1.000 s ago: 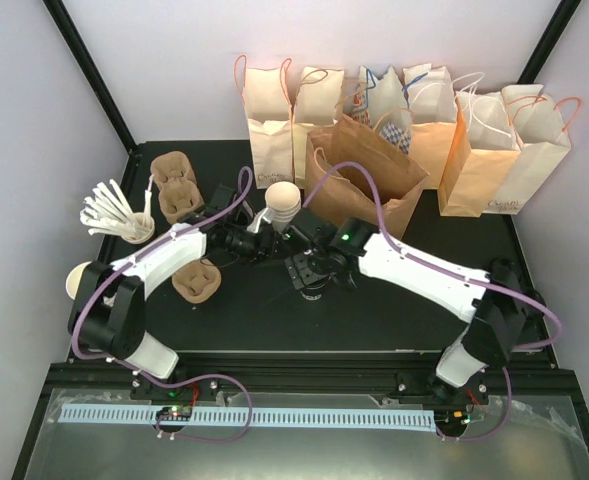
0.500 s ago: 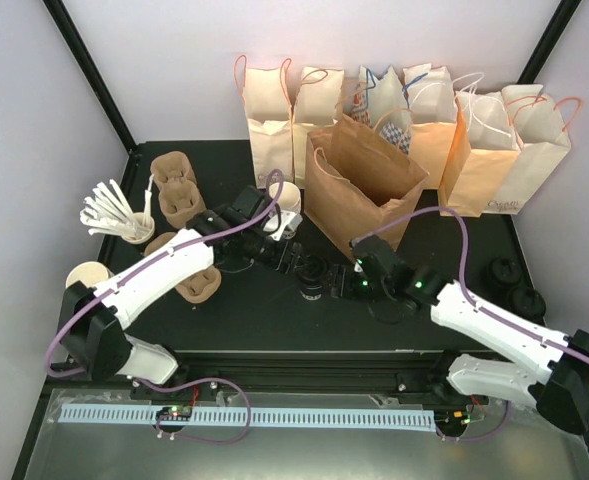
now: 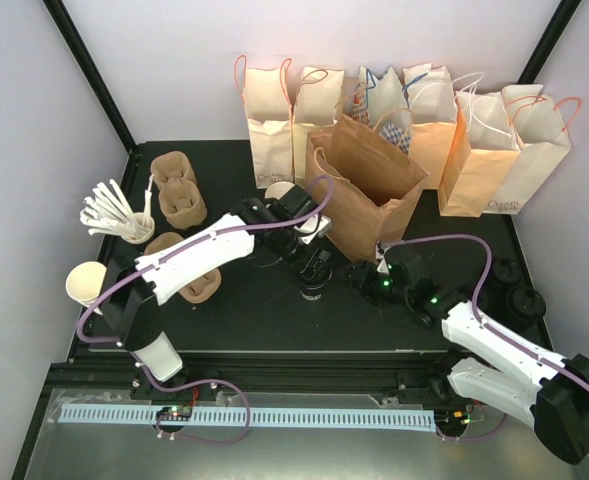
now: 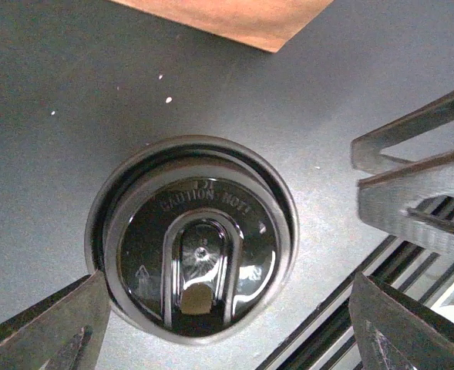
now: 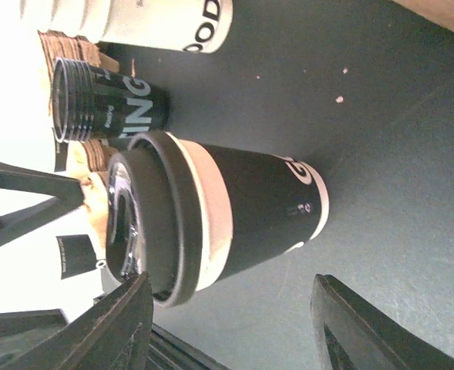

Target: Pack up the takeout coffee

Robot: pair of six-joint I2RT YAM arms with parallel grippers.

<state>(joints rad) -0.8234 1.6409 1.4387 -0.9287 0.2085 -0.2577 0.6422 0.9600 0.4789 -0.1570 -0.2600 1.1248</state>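
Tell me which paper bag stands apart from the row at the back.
The darker brown bag, standing alone in front; the other bags are paler and lined up side by side behind it.

Robot lab test cell, dressed as coffee-shop takeout counter.
- Lab signs: plain pale walls (image 3: 154, 60); black metal frame posts (image 3: 89, 75); matte black table (image 3: 234, 310); pair of white-shelled robot arms (image 3: 189, 255) bolted at table's near edge, trailing purple cables (image 3: 424, 240).
- Café props: row of cream and brown paper carrier bags (image 3: 414, 110) along far edge; brown moulded-pulp cup carriers (image 3: 177, 190) and white cutlery bunch (image 3: 114, 212) near left edge; black-lidded paper coffee cup (image 4: 200, 239) mid-table.
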